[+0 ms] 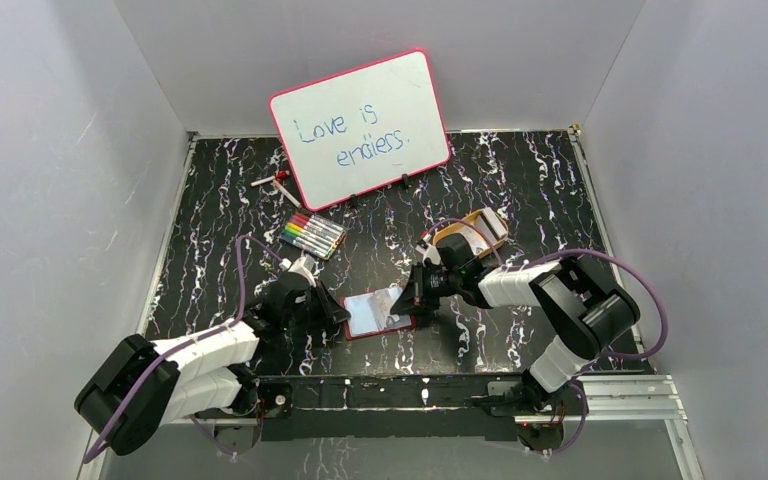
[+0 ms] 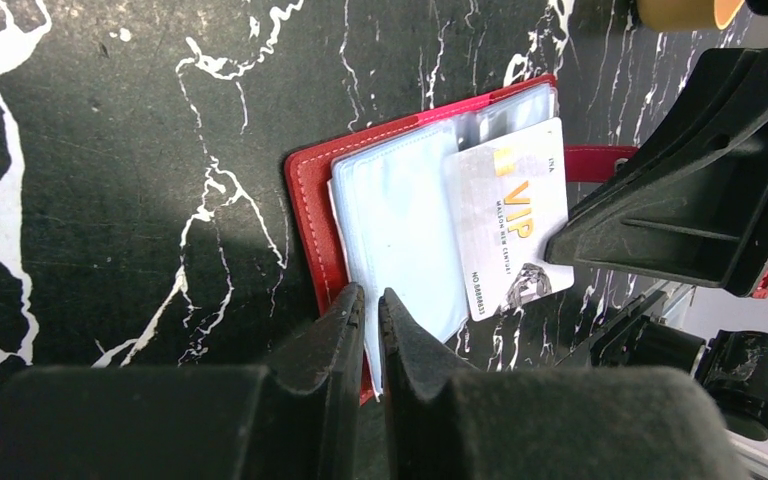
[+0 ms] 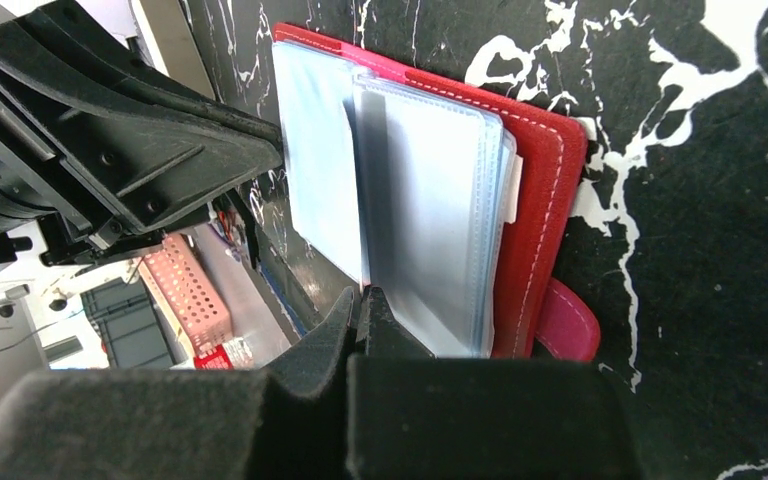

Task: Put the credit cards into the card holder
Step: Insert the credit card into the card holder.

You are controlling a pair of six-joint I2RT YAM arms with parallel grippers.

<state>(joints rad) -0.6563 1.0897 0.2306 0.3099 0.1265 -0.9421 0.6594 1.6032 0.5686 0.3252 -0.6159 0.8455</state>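
Card holder (image 1: 380, 312) lies open on the black marbled table (image 1: 540, 190), near the front edge, between the 2 grippers.

Left gripper (image 2: 370, 315): fingers nearly together, only a slit between them, pinching the near edge of the holder where a clear sleeve (image 2: 400, 230) runs into the slit.

Right gripper (image 3: 360, 305): fingers pressed together on the white VIP card, over the holder.

1 white card (image 2: 510, 215) with gold "VIP" lettering is held tilted over the holder by the right gripper. Cannot tell whether it is inside a sleeve.

More cards (image 1: 482, 238) sit in the orange tray (image 1: 450, 233) behind the right gripper.
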